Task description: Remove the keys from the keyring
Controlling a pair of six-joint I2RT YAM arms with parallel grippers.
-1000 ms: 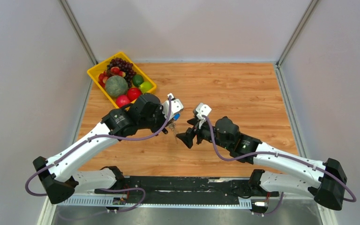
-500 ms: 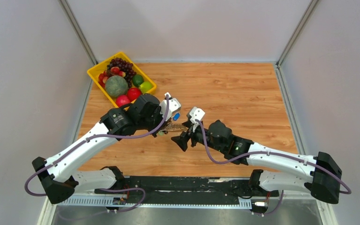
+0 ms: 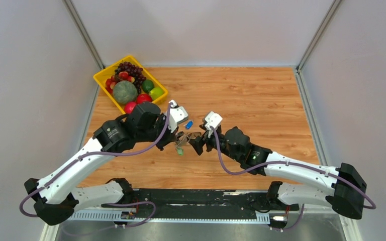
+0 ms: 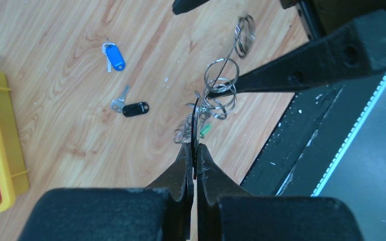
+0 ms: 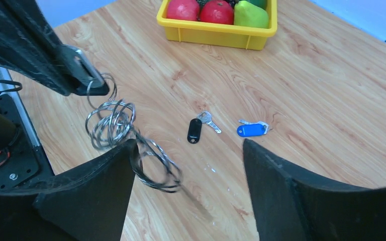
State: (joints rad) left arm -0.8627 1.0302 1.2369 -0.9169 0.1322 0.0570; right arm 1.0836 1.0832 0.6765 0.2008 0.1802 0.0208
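- Two freed keys, a blue-tagged key (image 5: 251,130) and a black-tagged key (image 5: 195,130), lie loose on the bench (image 4: 55,100), not far from a yellow fruit tray (image 5: 216,32). The other keys (image 4: 183,134) hang in the air between the two arms, over the near middle of the bench.
- We judge the bunch light, hard and slippery: thin wire, flat metal and small split rings (image 4: 221,83) that will swing and tangle. The keyring (image 4: 196,115) looks springy, so the steadying hold belongs on its wire and the pulling hold on one key's flat head.
- The left end effector (image 4: 194,146) is clenched tight on a flat metal key, with the bunch dangling just beyond its tips.
- The right end effector (image 5: 188,145) stands spread wide and grasps nothing. One finger sits right beside the rings, and we cannot tell whether it touches them.
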